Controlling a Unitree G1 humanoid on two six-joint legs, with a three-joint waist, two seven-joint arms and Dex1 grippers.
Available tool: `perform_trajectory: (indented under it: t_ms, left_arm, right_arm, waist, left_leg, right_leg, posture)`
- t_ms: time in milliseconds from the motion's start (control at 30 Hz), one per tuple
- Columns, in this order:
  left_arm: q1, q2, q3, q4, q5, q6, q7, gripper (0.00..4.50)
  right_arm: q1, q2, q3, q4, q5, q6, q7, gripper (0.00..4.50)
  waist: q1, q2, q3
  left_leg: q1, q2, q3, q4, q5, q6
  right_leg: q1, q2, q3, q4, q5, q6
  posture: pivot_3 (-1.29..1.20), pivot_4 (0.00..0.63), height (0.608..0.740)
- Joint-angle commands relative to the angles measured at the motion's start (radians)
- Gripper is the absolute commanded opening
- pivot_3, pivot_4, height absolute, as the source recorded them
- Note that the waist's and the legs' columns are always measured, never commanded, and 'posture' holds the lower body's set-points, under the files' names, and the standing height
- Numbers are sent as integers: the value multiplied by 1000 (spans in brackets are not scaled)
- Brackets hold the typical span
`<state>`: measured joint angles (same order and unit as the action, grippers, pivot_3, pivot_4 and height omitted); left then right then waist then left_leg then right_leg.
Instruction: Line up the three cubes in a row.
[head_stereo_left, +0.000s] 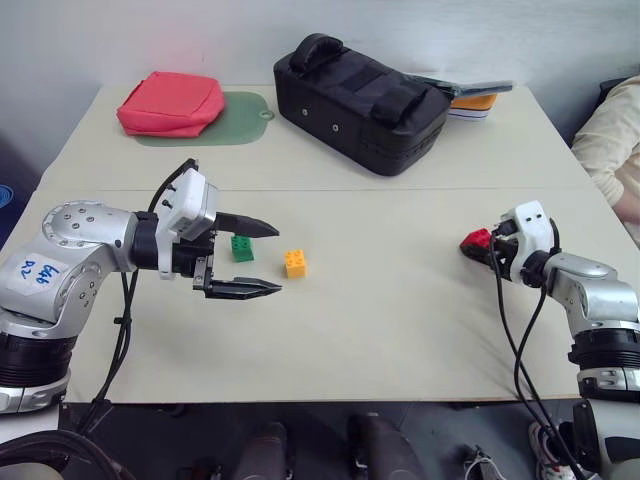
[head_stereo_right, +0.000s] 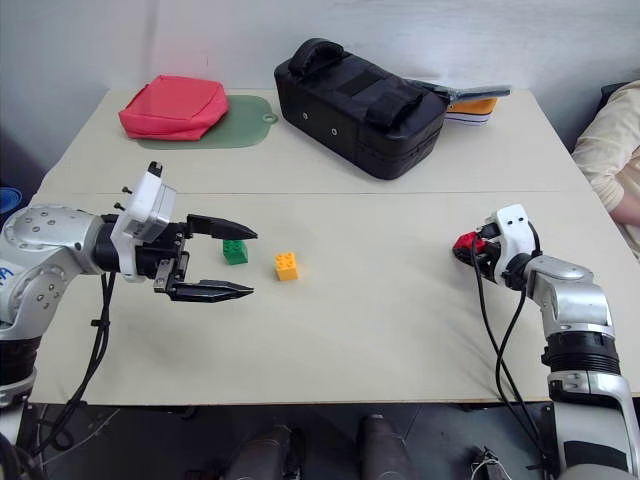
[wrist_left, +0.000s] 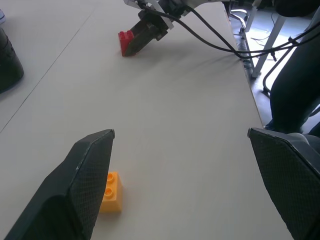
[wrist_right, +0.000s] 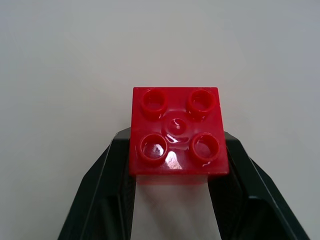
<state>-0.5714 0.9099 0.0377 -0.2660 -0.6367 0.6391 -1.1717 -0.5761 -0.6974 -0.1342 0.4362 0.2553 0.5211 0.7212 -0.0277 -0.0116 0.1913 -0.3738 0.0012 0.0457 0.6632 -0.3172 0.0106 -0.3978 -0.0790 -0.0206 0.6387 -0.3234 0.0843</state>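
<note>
I am clamping the right gripper (wrist_right: 172, 170) on the red cube (wrist_right: 176, 131); left gripper (head_stereo_left: 262, 258) gaping. Should carry it level toward the orange-yellow cube (head_stereo_left: 295, 263).

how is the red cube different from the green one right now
The red cube sits clamped between the right hand's fingers, far to the right; the green cube lies free on the table, beside the orange-yellow cube, near the open left hand. Both are small studded bricks.

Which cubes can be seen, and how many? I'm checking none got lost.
3: small green studded plastic cube beside the orange-yellow one, mid-table; red one between the right gripper's fingers.
</note>
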Motion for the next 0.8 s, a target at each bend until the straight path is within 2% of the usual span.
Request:
perform_trajectory:
  t_ms: [33, 167, 367, 500, 800]
  left_arm:
    - [-8, -1, 18, -18, 1, -15, 1, 4500]
    - [17, 24, 8, -32, -5, -10, -41, 4500]
    - [52, 46, -26, -49, 28, -51, -104, 4500]
    - [88, 55, -45, -88, 37, -70, -129, 4500]
    - [133, 73, -52, -128, 64, -111, -154, 4500]
  right_arm:
    - [-3, -21, -20, -29, 14, -27, 42, 1512]
    - [108, -91, 6, -293, 119, -110, 349, 1512]
    - [261, -221, 115, -588, 145, -188, 618, 1512]
    - [313, -229, 166, -666, 120, -237, 640, 1512]
    - [365, -185, 275, -656, 44, -322, 621, 1512]
  waist:
    - [0, 0, 0]
    - [2, 0, 0]
    - [3, 0, 0]
    - [3, 0, 0]
    - [3, 0, 0]
  left_leg:
    - [0, 0, 0, 0, 0, 0]
    - [0, 0, 0, -1, 0, 0]
    - [0, 0, 0, 1, -1, 1]
    - [0, 0, -1, 1, -1, 1]
    - [1, 0, -1, 1, -1, 1]
  right_leg:
    - [0, 0, 0, 0, 0, 0]
    - [0, 1, 0, -1, 0, 0]
    - [1, 0, 0, -1, 0, 1]
    - [2, 0, 0, -1, 0, 1]
    - [2, 0, 0, -3, 0, 1]
  posture:
    - [0, 150, 740]
    - [0, 150, 740]
    - [0, 150, 740]
    - [0, 150, 740]
    - [0, 150, 740]
